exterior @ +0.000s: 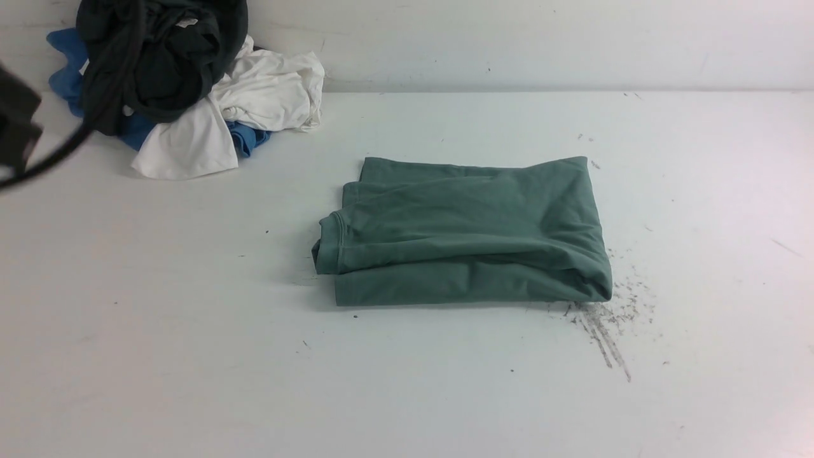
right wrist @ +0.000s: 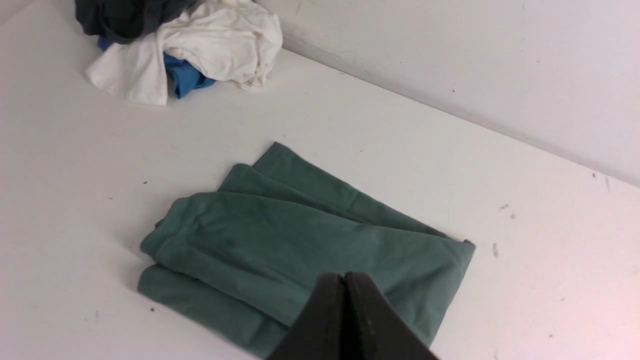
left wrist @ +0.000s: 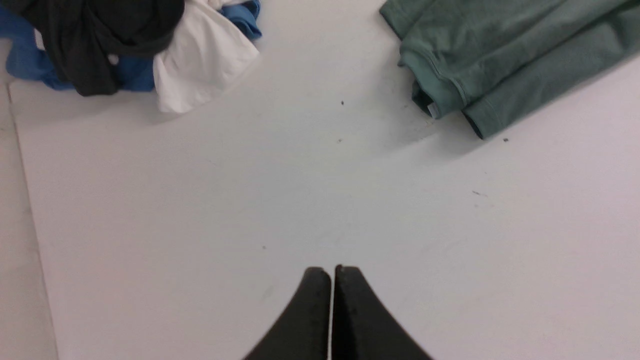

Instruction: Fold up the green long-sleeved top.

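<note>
The white table [exterior: 407, 394] fills the front view, bare all round the middle, with a pale wall along its far edge. Centre stage sits the green long-sleeved top [exterior: 464, 232], folded into a neat rectangle of stacked layers, sage-green, soft creases across the upper panel. A ribbed hem or cuff edge rolls over at its left end, and a small white label peeks out there in the left wrist view. Dark scuff marks [exterior: 604, 331] streak the table just off its near right corner. Open room on every side of it, widest to the front and right. Far left, against the wall, a heap of clothes [exterior: 184, 89], dark over white and blue, well apart from the top. The left gripper [left wrist: 332, 272] hangs above bare table, jaws pressed together, holding nothing. The right gripper [right wrist: 345, 277] is held high, well short of the top's near edge, jaws likewise closed and empty.
</note>
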Available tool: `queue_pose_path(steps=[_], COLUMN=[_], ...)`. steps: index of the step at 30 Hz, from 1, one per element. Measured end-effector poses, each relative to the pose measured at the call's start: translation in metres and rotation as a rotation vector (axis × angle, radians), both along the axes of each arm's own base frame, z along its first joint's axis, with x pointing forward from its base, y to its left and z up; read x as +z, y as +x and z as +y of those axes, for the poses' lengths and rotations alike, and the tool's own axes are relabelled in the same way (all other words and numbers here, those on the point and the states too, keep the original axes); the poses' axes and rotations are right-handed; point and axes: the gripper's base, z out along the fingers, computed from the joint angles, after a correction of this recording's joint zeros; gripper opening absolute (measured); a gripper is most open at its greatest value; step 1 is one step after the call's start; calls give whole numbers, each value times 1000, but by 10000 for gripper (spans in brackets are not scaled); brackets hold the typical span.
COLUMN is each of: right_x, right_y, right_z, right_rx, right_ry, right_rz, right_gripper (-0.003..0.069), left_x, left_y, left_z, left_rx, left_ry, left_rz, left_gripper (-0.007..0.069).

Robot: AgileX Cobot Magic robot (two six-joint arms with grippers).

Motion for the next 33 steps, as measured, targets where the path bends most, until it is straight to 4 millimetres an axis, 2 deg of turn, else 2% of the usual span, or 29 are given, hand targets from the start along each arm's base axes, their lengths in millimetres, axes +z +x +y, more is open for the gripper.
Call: queue_pose_path(steps=[1,3,4,5,10,11,12,14,17,18,20,25,33], right_x=[-1,-12,-11,-18,-44,-52,-53,-68,-81,-82,-91,-95,-95], right_y=[-2,-34,-33,-53,-112,-126,-128,-159,-187,-189,-207,-227,-230], right_z=[-1,-9,-9,-15,-34,-39,-39,-49,-57,-57,-63,-68,-69], right_rx=[-2,-16,-18,-31,-62,-65,-66,-74,-78,-78,-78,-78,-77], right_ry=[2,47,51,76,129,132,133,152,177,178,190,210,211], right_rz=[-4,-61,-70,-122,-284,-320,-326,-400,-474,-478,-523,-586,-595], right_gripper=[-15,-15,-15,-15,-15,-15,-15,-15,-15,-15,-15,-15,-15], left_x=[-2,-29,-31,-44,-87,-94,-95,-114,-128,-129,-142,-152,-153], left_y=[-2,-25,-27,-38,-83,-92,-94,-116,-131,-132,-142,-149,-148], left_z=[0,6,6,9,19,21,22,27,30,30,32,34,34], left_rx=[0,20,21,29,32,33,32,46,70,72,92,97,97], left_ry=[0,-23,-26,-35,-63,-74,-75,-120,-186,-191,-242,-267,-267], left_rz=[-1,-2,-7,-13,-92,-125,-131,-220,-303,-309,-359,-398,-401], left_gripper=[-8,-8,-8,-8,-8,-8,-8,-8,-7,-7,-7,-7,-7])
